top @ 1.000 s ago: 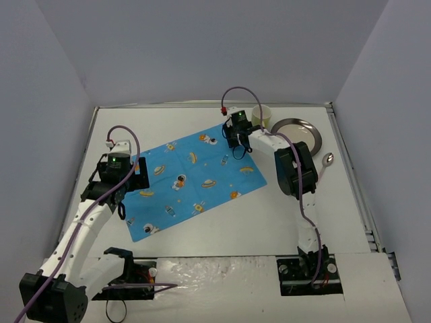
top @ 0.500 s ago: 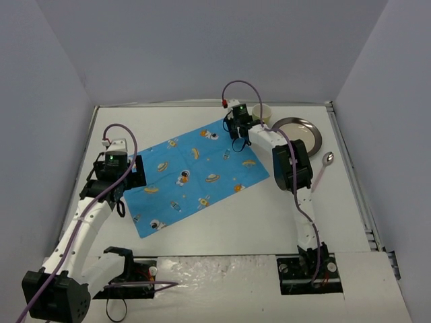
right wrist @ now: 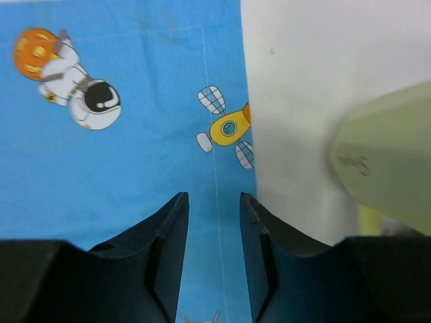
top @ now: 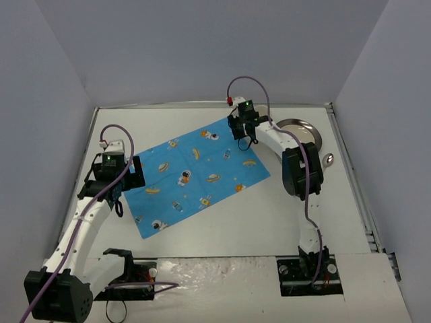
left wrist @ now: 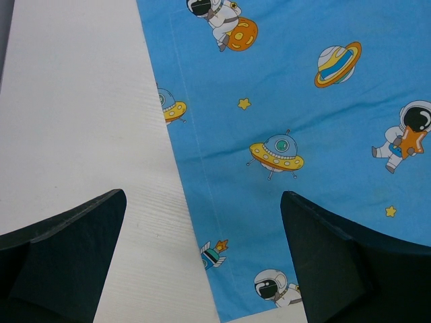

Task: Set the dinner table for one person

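The dinner table [top: 222, 225] is a white top, and a blue space-print placemat [top: 199, 176] lies flat and slanted on it. My left gripper [top: 133, 176] hovers wide open over the mat's left edge [left wrist: 202, 202], holding nothing. At the mat's far right corner my right gripper [top: 241, 131] has its jaws a little apart. Only flat cloth [right wrist: 121, 155] shows under that gripper [right wrist: 213, 198]. A pale yellow-green cup [right wrist: 390, 161] stands just to its right on the bare table.
A round metal plate [top: 306, 131] sits at the far right, partly behind the right arm. A spoon [top: 328, 159] lies near the right wall. Lavender panels wall the table on three sides.
The placemat has slid a little toward the far right. My right gripper moved that way with it, then parted its jaws and let go. The left gripper drew back slightly to the left.
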Action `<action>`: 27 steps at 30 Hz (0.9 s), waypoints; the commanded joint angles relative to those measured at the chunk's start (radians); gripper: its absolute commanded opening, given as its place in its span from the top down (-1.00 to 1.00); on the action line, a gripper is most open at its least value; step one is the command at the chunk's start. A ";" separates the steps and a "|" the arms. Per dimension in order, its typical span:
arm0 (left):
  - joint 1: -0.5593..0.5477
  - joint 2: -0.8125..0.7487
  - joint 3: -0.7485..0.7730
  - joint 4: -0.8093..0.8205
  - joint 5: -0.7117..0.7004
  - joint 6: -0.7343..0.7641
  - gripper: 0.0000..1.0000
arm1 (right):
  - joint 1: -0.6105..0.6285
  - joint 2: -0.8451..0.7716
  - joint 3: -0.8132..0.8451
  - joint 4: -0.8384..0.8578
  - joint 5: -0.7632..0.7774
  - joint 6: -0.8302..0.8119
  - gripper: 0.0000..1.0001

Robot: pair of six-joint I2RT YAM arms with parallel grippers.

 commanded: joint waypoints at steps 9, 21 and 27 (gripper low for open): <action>0.031 -0.093 0.030 0.033 0.034 -0.030 -0.94 | -0.165 -0.742 -0.486 0.134 0.098 0.388 -0.33; 0.034 -0.163 0.030 0.014 0.011 -0.039 -0.94 | -0.530 -1.020 -0.928 0.316 -0.035 0.769 -1.00; 0.025 -0.186 0.028 -0.002 -0.032 -0.027 -0.94 | -0.599 -0.974 -1.054 0.441 -0.112 0.879 -0.85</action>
